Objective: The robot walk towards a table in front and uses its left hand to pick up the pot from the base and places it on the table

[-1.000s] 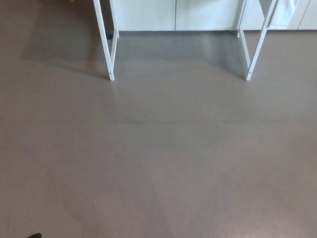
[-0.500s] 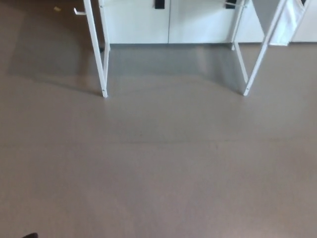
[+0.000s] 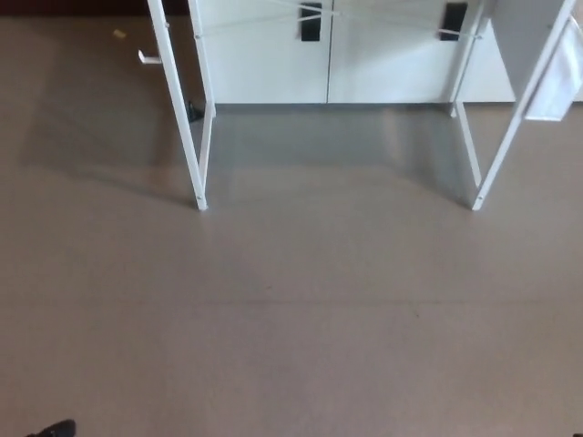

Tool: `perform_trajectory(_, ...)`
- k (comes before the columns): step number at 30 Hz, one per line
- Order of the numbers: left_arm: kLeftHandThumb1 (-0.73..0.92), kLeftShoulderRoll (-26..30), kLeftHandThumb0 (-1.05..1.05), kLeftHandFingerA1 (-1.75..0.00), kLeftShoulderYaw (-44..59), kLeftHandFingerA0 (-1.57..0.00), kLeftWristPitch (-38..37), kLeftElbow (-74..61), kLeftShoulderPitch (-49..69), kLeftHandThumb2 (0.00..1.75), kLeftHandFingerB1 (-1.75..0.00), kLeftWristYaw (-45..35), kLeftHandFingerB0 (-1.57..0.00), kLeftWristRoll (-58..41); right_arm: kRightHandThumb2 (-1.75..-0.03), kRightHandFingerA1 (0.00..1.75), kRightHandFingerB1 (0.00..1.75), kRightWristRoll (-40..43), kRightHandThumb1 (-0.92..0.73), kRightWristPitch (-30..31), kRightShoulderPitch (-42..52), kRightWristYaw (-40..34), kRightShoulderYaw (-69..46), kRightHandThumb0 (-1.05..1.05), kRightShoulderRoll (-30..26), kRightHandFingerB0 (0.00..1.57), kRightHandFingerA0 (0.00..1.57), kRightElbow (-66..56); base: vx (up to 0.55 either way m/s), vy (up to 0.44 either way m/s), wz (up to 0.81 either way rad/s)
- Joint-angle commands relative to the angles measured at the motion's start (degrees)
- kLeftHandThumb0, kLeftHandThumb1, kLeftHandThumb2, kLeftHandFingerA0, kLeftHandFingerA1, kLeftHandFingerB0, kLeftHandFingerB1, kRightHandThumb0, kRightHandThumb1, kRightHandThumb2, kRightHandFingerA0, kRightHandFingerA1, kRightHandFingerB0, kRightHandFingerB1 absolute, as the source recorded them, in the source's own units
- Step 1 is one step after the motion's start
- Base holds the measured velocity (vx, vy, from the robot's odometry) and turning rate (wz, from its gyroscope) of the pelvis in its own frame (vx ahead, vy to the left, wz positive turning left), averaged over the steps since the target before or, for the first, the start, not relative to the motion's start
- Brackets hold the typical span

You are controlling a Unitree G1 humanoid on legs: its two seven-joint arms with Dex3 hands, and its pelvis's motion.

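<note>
1. Floor (image 3: 301,346): grey-brown and plain, filling most of the head view. We note a faint seam across it and a darker shadow patch between the legs listed below.

2. Counter (image 3: 187,127): only its white legs show. One pair stands at the left and one pair (image 3: 496,137) at the right, all feet on the floor near its far edge. The top lies beyond the upper border of the view.

3. Pot: we cannot place it, since the top that would carry it is out of frame.

4. Cabinet (image 3: 264,64): white doors along the floor's far edge, behind the legs, with two black handles (image 3: 311,23) near the upper border.

5. Cloth (image 3: 557,82): pale, hanging beside the right legs at the right border.

6. Small item on the floor's far left corner: a yellow scrap (image 3: 119,35). A white hook is fixed to the side of the left leg.

7. Left hand (image 3: 53,429): a black sliver at the lower left border. It touches nothing we can see, and too little shows for us to tell how it is set or whether it holds anything.

8. Right hand: out of frame.
</note>
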Motion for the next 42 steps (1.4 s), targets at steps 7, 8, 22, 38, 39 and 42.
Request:
perform_trajectory(7, 0.53, 0.53, -0.27, -0.43, 0.2, -0.28, -0.65, 0.68, 0.28, 0.6, -0.37, 0.94, -0.27, 0.34, -1.28, 0.55, 0.54, -0.31, -0.91, 0.05, 0.87, -0.52, 0.22, 0.01, -0.27, 0.08, 0.1, -0.15, 0.23, 0.072, -0.19)
perform_trajectory(8, 0.54, 0.65, -0.28, -0.44, 0.04, -0.27, -0.98, 0.82, 0.26, 0.61, -0.37, 0.69, -0.26, 0.48, -1.29, 0.54, 0.54, -0.32, -0.92, 0.14, 0.88, -0.59, 0.23, 0.01, -0.24, 0.07, 0.09, -0.19, 0.31, 0.357, -0.08)
perform_trajectory(22, 0.38, 1.11, -0.19, -0.55, -1.09, -0.23, -1.82, 0.7, 1.04, 0.84, -0.51, 1.29, -0.2, 1.68, -1.28, 0.54, 0.54, -0.72, -0.91, 0.56, 1.52, -1.16, 0.7, 0.03, 0.03, 0.08, 0.1, -0.55, 0.24, 0.07, 0.0)
perform_trajectory(38, 0.57, 1.47, -0.23, -0.42, -1.92, -0.35, -2.67, 0.16, 1.38, 0.56, -0.36, 2.19, -0.35, 2.13, -1.28, 0.54, 0.53, -1.07, -0.92, 1.34, 1.28, -1.52, 1.19, 0.04, -0.25, 0.07, 0.09, -1.0, 0.27, -0.076, -0.04)
perform_trajectory(39, 0.57, 1.51, -0.23, -0.42, -2.02, -0.35, -2.69, 0.16, 1.4, 0.56, -0.36, 2.32, -0.35, 2.26, -1.28, 0.54, 0.53, -1.0, -0.92, 1.35, 1.28, -1.47, 1.17, 0.04, -0.23, 0.07, 0.09, -0.94, 0.3, 0.204, 0.84)
perform_trajectory(42, 0.57, 1.58, -0.26, -0.44, -2.04, -0.38, -2.91, 0.4, 1.22, 0.56, -0.37, 2.37, -0.35, 2.19, -1.28, 0.54, 0.53, -1.31, -0.92, 0.98, 1.0, -1.73, 1.27, 0.05, -0.28, 0.07, 0.1, -0.43, 0.2, 0.268, -0.21)
